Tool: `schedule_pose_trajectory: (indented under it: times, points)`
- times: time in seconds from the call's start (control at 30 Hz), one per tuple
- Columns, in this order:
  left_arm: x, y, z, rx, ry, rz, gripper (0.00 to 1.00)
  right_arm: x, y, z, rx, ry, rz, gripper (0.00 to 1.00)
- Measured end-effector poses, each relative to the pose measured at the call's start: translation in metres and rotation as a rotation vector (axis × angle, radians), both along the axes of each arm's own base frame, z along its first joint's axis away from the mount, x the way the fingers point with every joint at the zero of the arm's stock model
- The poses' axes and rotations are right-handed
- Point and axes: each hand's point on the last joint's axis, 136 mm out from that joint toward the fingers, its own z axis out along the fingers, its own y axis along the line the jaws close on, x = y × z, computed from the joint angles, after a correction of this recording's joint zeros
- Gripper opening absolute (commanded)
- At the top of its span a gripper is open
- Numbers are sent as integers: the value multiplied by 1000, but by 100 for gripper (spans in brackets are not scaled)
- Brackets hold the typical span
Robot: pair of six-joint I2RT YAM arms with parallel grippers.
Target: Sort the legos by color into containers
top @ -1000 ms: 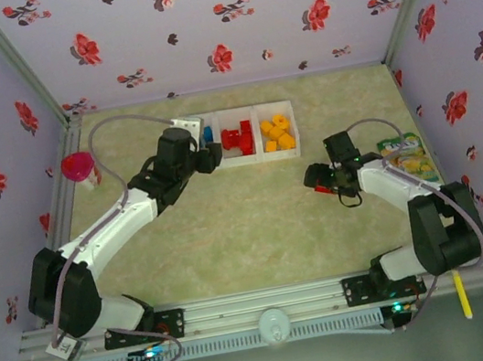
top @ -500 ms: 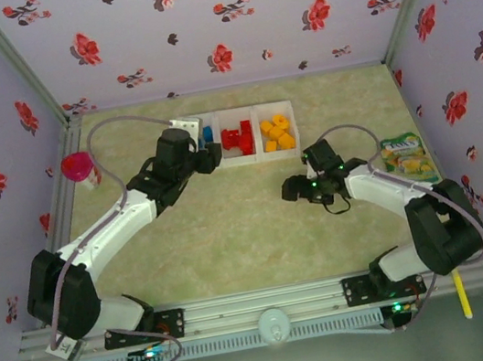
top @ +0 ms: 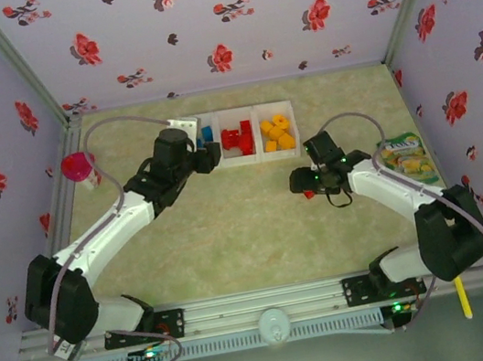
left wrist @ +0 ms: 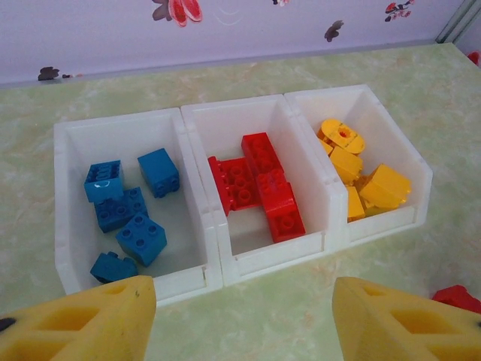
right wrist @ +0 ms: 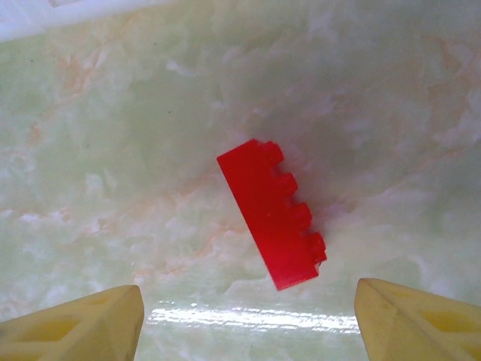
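A long red brick [right wrist: 272, 214] lies on its side on the table. My right gripper [right wrist: 248, 331] hangs over it, open, with a yellow finger on each side and neither touching it. From above, the right gripper [top: 301, 180] sits below the yellow bin [top: 274, 106]. My left gripper [left wrist: 240, 323] is open and empty in front of the three white bins. Blue bricks [left wrist: 124, 207] fill the left bin [left wrist: 120, 128], red bricks [left wrist: 259, 184] the middle bin [left wrist: 233, 109], and yellow pieces [left wrist: 361, 169] the right bin [left wrist: 331, 94]. From above, the left gripper [top: 205, 157] covers part of the blue bin.
A pink cup [top: 78, 166] stands at the table's left edge. A green and yellow snack bag [top: 405, 158] lies at the right, beside the right arm. A yellow pen [top: 462, 296] rests off the table's front. Flowered walls close three sides.
The right gripper swung left toward the bins, then came back slightly right and further from the arm bases. The left arm has barely moved.
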Motion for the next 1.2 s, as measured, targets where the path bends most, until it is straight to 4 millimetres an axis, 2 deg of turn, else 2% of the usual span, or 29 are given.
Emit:
schedule_pose_trajectory:
  times: [0.23,0.57,0.87,1.0,1.1,1.2]
  points:
    - [-3,2,6,-6,-8,-1,64,12,0,-25,-79,43,40,74]
    - [-10,7,23,-31,-43,-1,64,17,0,-53,-130,86,62,68]
    - [-13,9,21,-22,-31,0,65,17,5,-57,-159,82,87,54]
    - [-15,11,20,-16,-25,2,65,17,5,-58,-173,78,90,41]
    - [-15,12,20,-15,-26,6,65,17,5,-60,-185,81,92,19]
    - [-15,12,20,-14,-26,6,65,22,9,-55,-187,65,104,8]
